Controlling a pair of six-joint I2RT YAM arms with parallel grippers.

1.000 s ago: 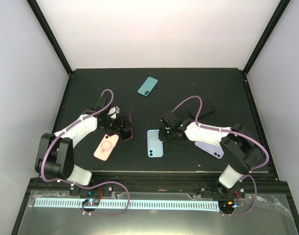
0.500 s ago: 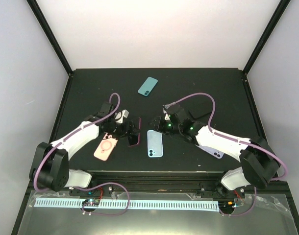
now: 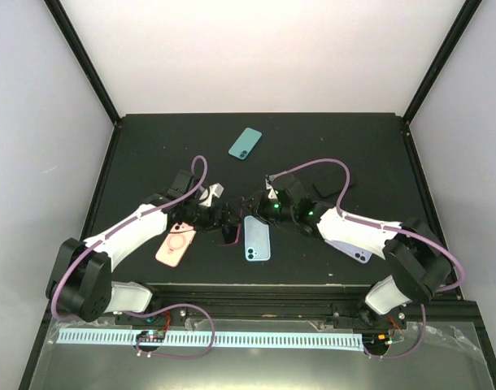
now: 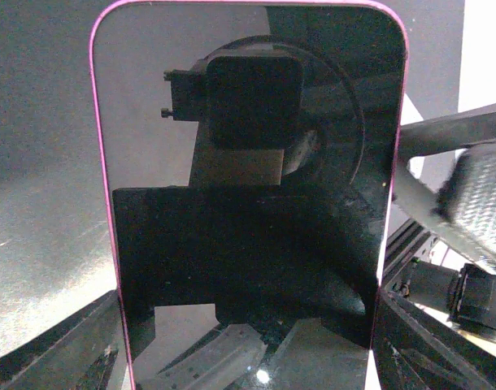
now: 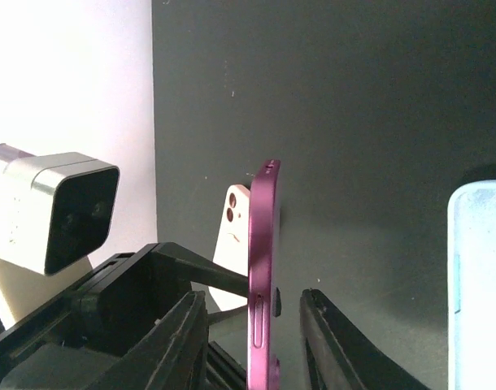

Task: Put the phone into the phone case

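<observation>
Top external view, left to right. Pink ring-marked phone (image 3: pixel 176 244) flat, unmoved. Your left gripper (image 3: pixel 219 219) has swung in from beside it toward the middle of the table (image 3: pixel 150 154) over the last second, carrying the magenta-rimmed phone (image 3: pixel 229 231) stood on edge. Left wrist view shows the jaws pinching it across its width, black screen to the lens. Teal phone (image 3: pixel 245 143) lies flat at the back, same spot as before, well apart from both arms. Light blue phone (image 3: pixel 257 237) flat, unmoved, just right of the meeting point. Your right gripper (image 3: pixel 259 209) has pushed out leftward to meet the left one. Right wrist view shows its fingers (image 5: pixel 179 341) spread either side of the magenta edge, a gap on both sides, nothing gripped. Lavender case (image 3: pixel 350 248) sits where it was, near the right side, partly under the right forearm.

Judgement: you are busy with the phone that is to go into the case. The task's phone is held in your left gripper; insertion not begun. Looks like a handover first.
</observation>
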